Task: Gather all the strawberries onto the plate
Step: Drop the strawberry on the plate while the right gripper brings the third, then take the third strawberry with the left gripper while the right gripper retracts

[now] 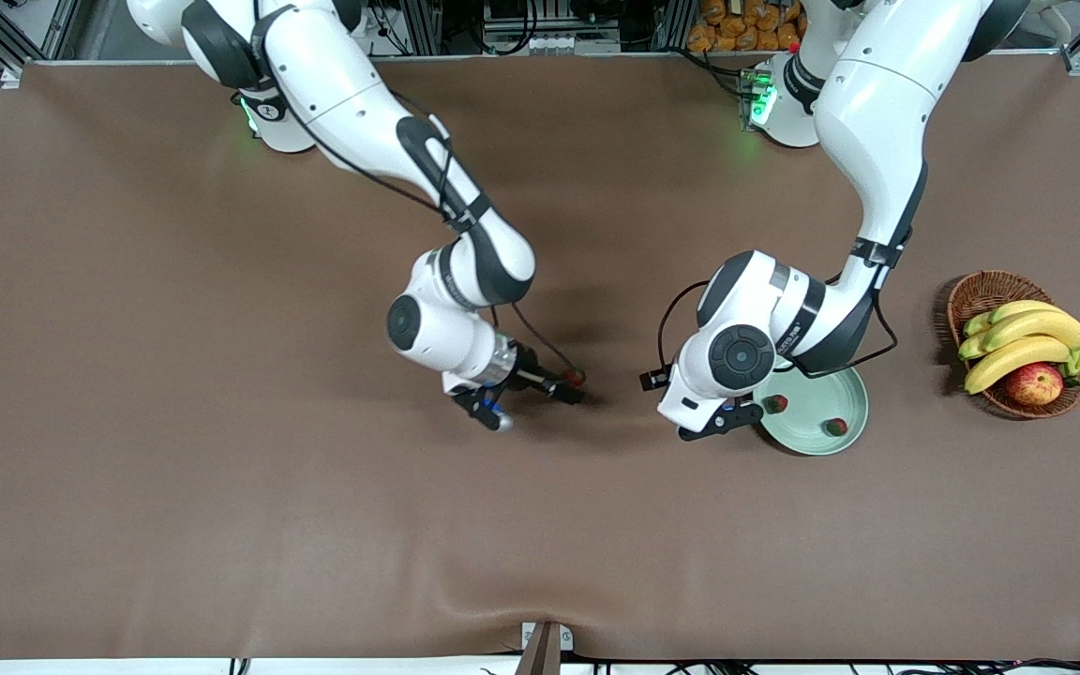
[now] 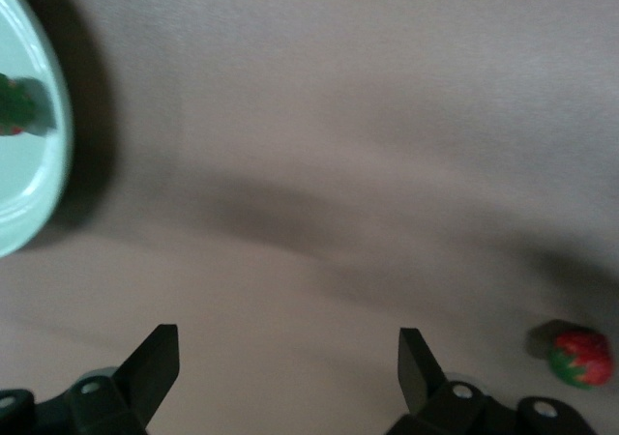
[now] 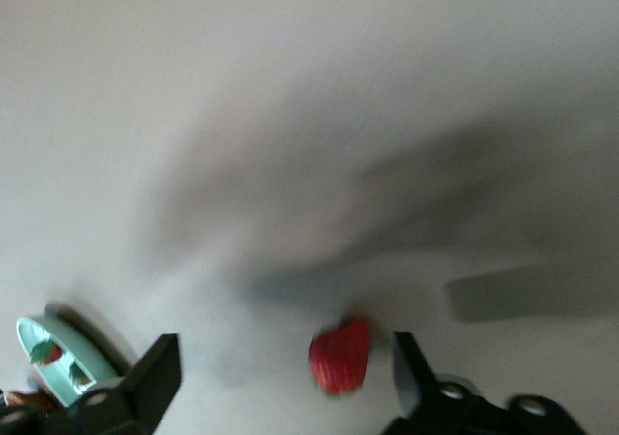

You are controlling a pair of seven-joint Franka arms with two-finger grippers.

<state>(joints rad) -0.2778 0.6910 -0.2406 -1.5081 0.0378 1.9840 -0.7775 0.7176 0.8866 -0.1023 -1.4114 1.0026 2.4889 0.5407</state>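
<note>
The right gripper (image 1: 566, 384) is low over the middle of the surface (image 1: 221, 487), well apart from the plate (image 1: 826, 417). Its jaws are spread, and the third strawberry (image 1: 576, 377) sits between them, closer to one finger; the right wrist view shows this berry (image 3: 339, 356) blurred, with no finger pressing on it. Whether it rests on the surface or is just above it cannot be told. The left gripper (image 1: 723, 419) hangs just beside the plate rim, on the side toward the right arm. Its jaws are also spread and hold nothing, as the left wrist view (image 2: 288, 382) shows. Two strawberries lie in the plate: one (image 1: 775, 403) near the rim by the left gripper, the other (image 1: 837, 427) closer to the front camera. Toward the left arm's end stands a basket (image 1: 981, 291) with bananas (image 1: 1023, 337) and an apple (image 1: 1034, 382); these are not task items. Judged from this, two berries are collected and one remains outside. Risks: the remaining berry is small and rounded, and it sits off-centre between the fingers, so a closing stroke may push it aside or roll it away instead of pinching it. The left gripper stands on the approach to the plate, so a transfer by the right arm risks contact between the arms. A finger striking the rim could shift the plate and disturb the berries in it.
</note>
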